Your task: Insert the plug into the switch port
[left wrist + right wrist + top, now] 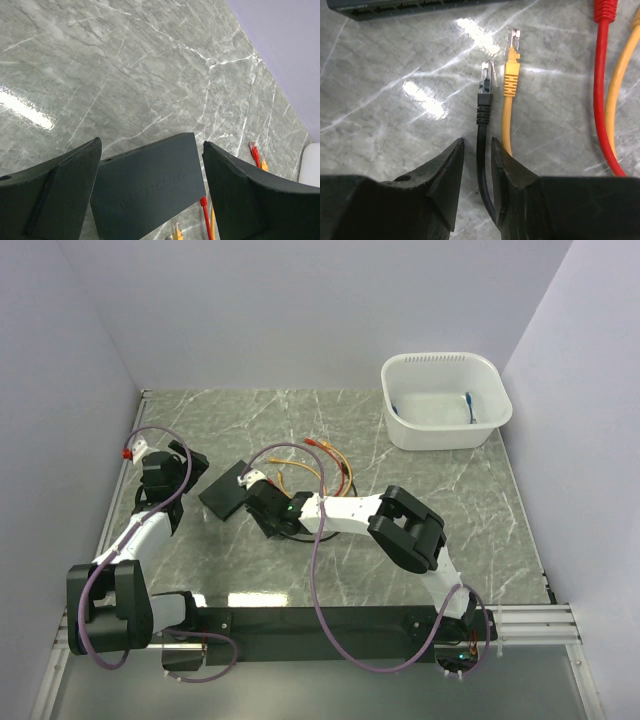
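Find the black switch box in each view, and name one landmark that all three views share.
Top external: the black switch box lies left of centre, set at an angle.
Left wrist: it sits at bottom centre, seen between the left gripper and its open jaws.
Right wrist: only its port edge shows, at top left.
Shared landmark: the grey veined tabletop beneath it.

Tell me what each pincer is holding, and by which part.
Left pincer: open, holding nothing. Right pincer: the black cable sits between its fingers, just behind the plug; whether it is firmly clamped cannot be told.
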